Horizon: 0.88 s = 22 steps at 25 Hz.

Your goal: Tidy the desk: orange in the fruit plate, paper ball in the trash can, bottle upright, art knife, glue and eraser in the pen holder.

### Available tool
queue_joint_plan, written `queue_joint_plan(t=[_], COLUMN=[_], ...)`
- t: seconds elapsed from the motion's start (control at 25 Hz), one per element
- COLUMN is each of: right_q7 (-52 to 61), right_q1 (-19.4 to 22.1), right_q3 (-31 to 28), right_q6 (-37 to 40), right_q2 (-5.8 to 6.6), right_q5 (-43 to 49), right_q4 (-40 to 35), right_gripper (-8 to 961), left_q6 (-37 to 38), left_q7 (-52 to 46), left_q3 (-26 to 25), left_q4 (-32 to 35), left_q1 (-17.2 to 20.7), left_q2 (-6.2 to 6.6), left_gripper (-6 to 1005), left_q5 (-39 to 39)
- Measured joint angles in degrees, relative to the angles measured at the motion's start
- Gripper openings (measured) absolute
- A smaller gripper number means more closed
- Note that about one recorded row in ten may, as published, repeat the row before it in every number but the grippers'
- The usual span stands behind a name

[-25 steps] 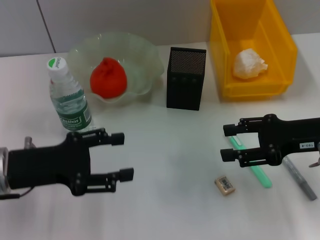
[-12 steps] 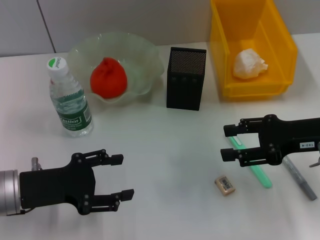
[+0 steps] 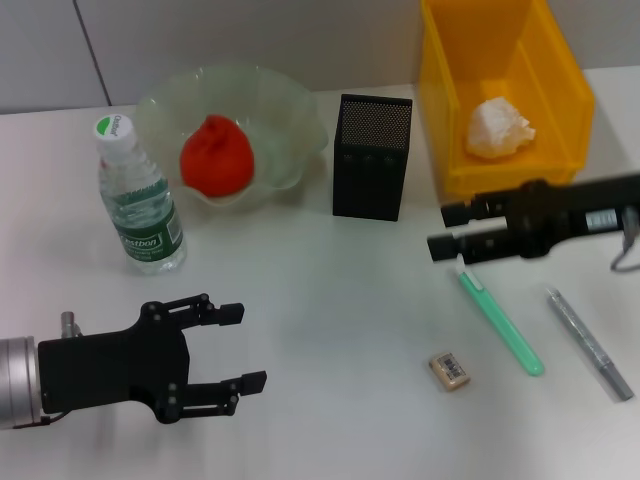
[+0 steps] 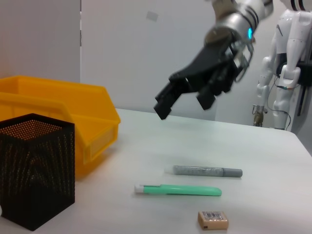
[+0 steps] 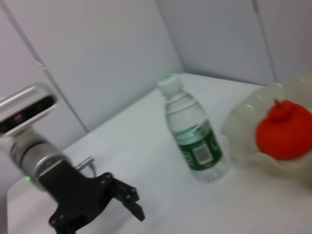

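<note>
Lying nearest, well in front of the pen holder (image 3: 372, 157) and to its left: left tool (image 3: 250, 347), fingers spread, gripping nothing, hovering over bare bench (image 3: 330, 290).

Resting in front of the pen holder, slightly to its right: eraser (image 3: 450, 369), flat on the bench. Risking a squirt from between the fingers, being so small and low.

Lying just beyond the eraser: green art knife (image 3: 500, 322), angled, with the grey glue (image 3: 590, 345) farther right, apart from it. Risking a snag on the pen holder's rim if dropped in slantwise, possibly tipping the holder.

Hanging right of the pen holder, above the knife's far end: right tool (image 3: 440, 230), fingers spread, carrying nothing. Risking a knock against the trash can (image 3: 440, 90), judging by how close its front wall is sitting.

Standing left of the pen holder: bottle (image 3: 138, 200), upright. Risking a topple from a careless left-arm sweep.

Sitting just left of the pen holder: fruit plate (image 3: 290, 100), cradling the orange (image 3: 215, 155).

Sitting right of and behind the pen holder: trash can, containing the paper ball (image 3: 498, 128).
</note>
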<state>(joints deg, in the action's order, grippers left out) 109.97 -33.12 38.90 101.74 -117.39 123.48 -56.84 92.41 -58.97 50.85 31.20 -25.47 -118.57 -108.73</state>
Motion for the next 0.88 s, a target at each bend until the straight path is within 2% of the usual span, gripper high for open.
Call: queue_joint_plan(t=[0.04, 0.16, 0.2, 0.24, 0.4, 0.44, 0.6, 0.68, 0.8, 0.84, 0.88], right_q7=[0.0, 10.5, 17.4, 17.4, 29.9, 29.9, 37.0, 38.0, 39.5, 39.5, 39.6], right_q1=[0.0, -2.5, -4.7, -4.7, -11.6, -11.6, -17.3, -18.5, -22.6, -22.6, -24.2], right_q3=[0.0, 3.4, 5.5, 5.5, 8.1, 8.1, 10.7, 11.2, 12.0, 12.0, 12.1], right_q6=[0.0, 0.0, 0.0, 0.0, 1.0, 1.0, 2.3, 2.3, 1.3, 1.3, -0.2], right_q2=[0.0, 0.91, 1.56, 1.56, 2.77, 2.77, 2.97, 2.99, 2.87, 2.87, 2.52], right_q5=[0.0, 3.0, 6.2, 6.2, 18.3, 18.3, 28.2, 29.7, 35.4, 35.4, 38.1], right_q4=[0.0, -4.3, -6.1, -6.1, -6.4, -6.4, -5.2, -4.3, 1.2, 1.2, 4.5], right_gripper=[723, 722, 722, 722, 721, 721, 721, 720, 720, 720, 719], left_q6=[0.0, -0.5, -0.7, -0.7, -1.5, -1.5, -1.8, -1.8, -2.1, -2.2, -2.3], left_q7=[0.0, -0.3, -0.3, -0.3, -0.3, -0.3, -0.4, -0.4, -0.4, -0.4, -0.4], left_q3=[0.0, 0.0, 0.0, 0.0, 0.0, 0.0, 0.0, 0.0, 0.0, 0.0, -0.1], left_q4=[0.0, 0.0, 0.0, 0.0, 0.0, 0.0, 0.0, 0.0, 0.0, 0.0, 0.0], left_q1=[0.0, -0.2, -0.3, -0.3, -0.3, -0.3, -0.3, -0.3, -0.1, 0.0, 0.0], left_q2=[0.0, 0.01, 0.01, 0.01, 0.0, 0.0, 0.01, 0.0, 0.0, 0.0, 0.0], left_gripper=[802, 802, 802, 802, 802, 802, 802, 802, 802, 802, 802], left_q5=[0.0, 0.0, 0.2, 0.2, 0.5, 0.5, 0.6, 0.6, 0.7, 0.7, 0.7])
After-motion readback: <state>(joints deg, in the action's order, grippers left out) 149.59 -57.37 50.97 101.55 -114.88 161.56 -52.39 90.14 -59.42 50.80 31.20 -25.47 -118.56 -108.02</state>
